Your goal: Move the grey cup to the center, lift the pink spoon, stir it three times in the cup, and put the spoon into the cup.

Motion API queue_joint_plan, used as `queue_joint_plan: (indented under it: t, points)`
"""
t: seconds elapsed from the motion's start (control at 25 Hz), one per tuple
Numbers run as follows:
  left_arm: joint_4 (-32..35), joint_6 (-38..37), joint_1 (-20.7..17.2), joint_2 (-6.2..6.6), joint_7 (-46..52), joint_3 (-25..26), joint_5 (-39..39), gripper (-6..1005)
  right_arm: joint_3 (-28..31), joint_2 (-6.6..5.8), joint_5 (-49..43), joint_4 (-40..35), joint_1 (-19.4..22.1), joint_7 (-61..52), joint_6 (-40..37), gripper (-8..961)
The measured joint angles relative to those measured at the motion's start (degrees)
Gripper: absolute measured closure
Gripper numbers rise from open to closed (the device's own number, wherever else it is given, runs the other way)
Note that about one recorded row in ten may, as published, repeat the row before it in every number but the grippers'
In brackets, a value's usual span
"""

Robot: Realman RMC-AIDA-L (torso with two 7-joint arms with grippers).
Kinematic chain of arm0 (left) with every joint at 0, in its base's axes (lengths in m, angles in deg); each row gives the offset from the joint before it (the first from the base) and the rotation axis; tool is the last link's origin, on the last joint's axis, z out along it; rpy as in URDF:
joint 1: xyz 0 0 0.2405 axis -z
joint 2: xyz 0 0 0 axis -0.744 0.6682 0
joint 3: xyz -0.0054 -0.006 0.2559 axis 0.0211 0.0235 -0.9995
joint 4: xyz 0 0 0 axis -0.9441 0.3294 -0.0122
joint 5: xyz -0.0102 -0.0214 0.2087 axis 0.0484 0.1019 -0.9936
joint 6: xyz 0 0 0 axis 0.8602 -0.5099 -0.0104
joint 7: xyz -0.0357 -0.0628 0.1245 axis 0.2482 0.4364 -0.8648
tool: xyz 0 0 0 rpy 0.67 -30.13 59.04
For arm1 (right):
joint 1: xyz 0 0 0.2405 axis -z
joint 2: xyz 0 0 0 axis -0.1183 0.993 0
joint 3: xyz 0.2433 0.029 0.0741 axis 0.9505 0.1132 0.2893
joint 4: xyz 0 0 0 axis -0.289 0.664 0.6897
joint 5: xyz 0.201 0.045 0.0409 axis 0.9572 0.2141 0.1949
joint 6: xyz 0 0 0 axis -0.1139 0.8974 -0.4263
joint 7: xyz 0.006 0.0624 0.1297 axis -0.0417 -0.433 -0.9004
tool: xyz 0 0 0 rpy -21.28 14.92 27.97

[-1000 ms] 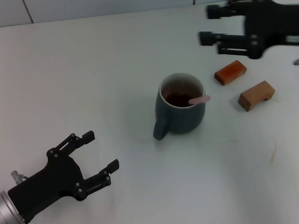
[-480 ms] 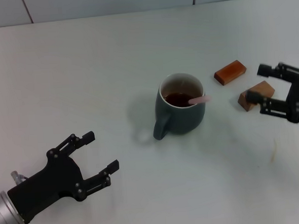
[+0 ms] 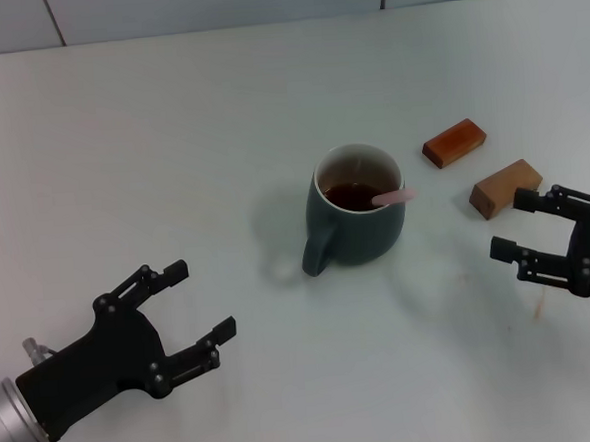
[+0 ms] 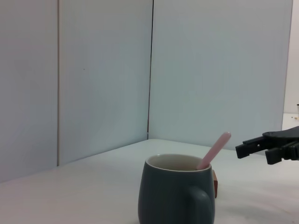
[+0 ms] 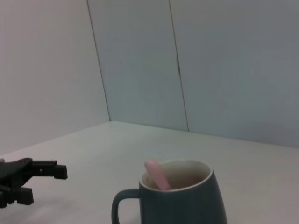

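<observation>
On the white tabletop (image 3: 170, 138), seen from the head camera and both wrist cameras:

Cup: the dark blue-grey ceramic mug with a loop handle and white inside, the grey cup (image 3: 357, 220), stands upright on the bare middle area of the table, the center (image 3: 281, 312). Its handle points toward the robot's left and slightly toward the near edge. Dark brown liquid lies inside.

Spoon: the slim spoon with a pale pink handle, the pink spoon (image 3: 393, 197), stands in the cup. Its handle leans on the rim on the robot's right side and sticks out past it; the bowl end is hidden in the liquid. No gripper touches it.

Left gripper: the black left gripper (image 3: 195, 305) hovers near the front left of the table, well apart from the cup, fingers spread wide and holding nothing.

Right gripper: the black right gripper (image 3: 511, 224) sits at the right edge of the table, apart from the cup, fingers parted and empty. It lies just in front of the nearer block.

Blocks: two brown wooden blocks lie to the right of the cup, an orange-brown flat block (image 3: 454, 142) farther back and a lighter tan notched block (image 3: 504, 187) nearer, apart from each other and from the cup.

Backdrop: pale panelled walls (image 4: 93, 70) rise behind the table.
</observation>
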Motion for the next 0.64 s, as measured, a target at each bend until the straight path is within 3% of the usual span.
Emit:
queue_joint_plan:
  t: [0.64]
  points:
    - [0.0, 0.0, 0.0, 0.0, 0.1, -1.5, 0.0, 140, -0.4, -0.11, -0.7, 0.4, -0.9, 0.9, 1.3, 200]
